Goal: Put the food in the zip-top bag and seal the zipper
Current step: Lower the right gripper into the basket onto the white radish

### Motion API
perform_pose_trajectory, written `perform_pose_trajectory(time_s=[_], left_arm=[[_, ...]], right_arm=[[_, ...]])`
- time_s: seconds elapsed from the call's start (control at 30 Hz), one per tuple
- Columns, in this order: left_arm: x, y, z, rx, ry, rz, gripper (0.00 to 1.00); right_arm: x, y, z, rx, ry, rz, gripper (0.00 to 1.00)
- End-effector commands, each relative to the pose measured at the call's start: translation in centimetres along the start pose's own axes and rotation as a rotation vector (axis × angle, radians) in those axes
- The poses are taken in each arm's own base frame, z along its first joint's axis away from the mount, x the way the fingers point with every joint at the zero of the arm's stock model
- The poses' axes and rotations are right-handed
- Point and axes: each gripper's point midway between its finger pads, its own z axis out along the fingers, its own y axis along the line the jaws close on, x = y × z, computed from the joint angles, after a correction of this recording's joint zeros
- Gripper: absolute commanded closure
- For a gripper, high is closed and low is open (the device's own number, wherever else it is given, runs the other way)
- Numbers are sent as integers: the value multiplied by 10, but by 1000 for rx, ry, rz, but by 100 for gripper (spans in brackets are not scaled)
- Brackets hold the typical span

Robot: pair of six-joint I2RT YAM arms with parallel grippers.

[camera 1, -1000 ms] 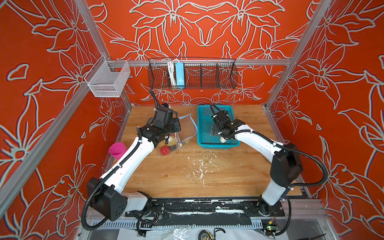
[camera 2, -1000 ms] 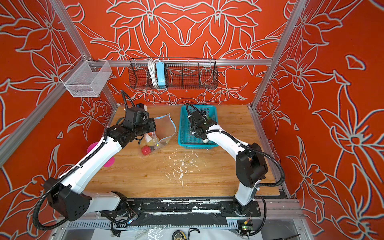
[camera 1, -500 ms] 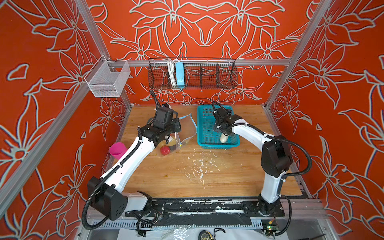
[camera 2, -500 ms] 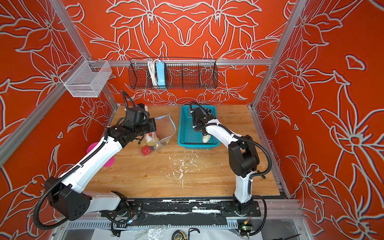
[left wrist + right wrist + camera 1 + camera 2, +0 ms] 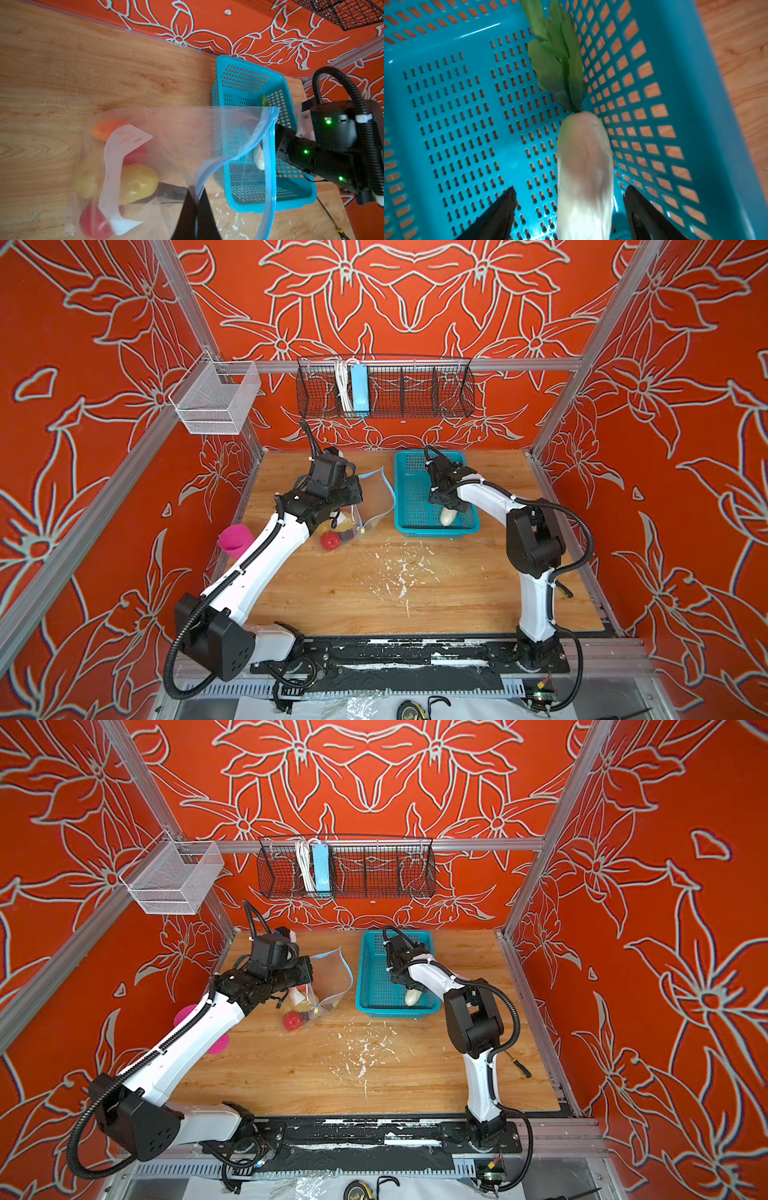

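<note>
My left gripper [image 5: 196, 194] is shut on the near lip of the clear zip-top bag [image 5: 182, 145] and holds its mouth open beside the teal basket. The blue zipper [image 5: 272, 166] curves round the mouth. Food lies inside the bag: a red apple [image 5: 330, 540], a tan potato [image 5: 137, 182], a red-yellow fruit [image 5: 104, 129] and a dark eggplant [image 5: 170, 192]. A white radish [image 5: 584, 166] with green leaves lies in the basket along its right wall. My right gripper [image 5: 570, 188] is open, one finger on each side of the radish, with gaps showing.
The teal perforated basket [image 5: 415, 472] stands right of the bag at the back. A pink cup [image 5: 235, 537] sits at the left table edge and a screwdriver [image 5: 563, 589] at the right. A black wire rack [image 5: 384, 387] and a white mesh bin [image 5: 216, 400] hang on the walls.
My right gripper has come down into the basket over the radish, its jaws a little narrower and its elbow folded in. The left arm and bag have stayed put.
</note>
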Motion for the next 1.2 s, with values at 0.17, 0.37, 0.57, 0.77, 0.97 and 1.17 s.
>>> perform_pose_trajectory(time_s=[0.17,0.37,0.57,0.77,0.97,1.17], left_arm=[[0,1,6,3,8,-22,100],[-1,1,4,4,2,-23,100],[0,0,6,4,7,-24,100],[1,0,6,6,11,-23,100],[0,-1,4,13,5,-26,100],[0,-1,7,11,12,-21,100]], right_arm=[[-5,-5,5,34,10,54,17],[-3,-7,13,69,19,32,19],[-1,-7,20,73,35,32,20],[6,12,27,-28,84,19,21],[2,29,26,-108,83,-6,31],[-2,33,24,-128,76,-9,37]])
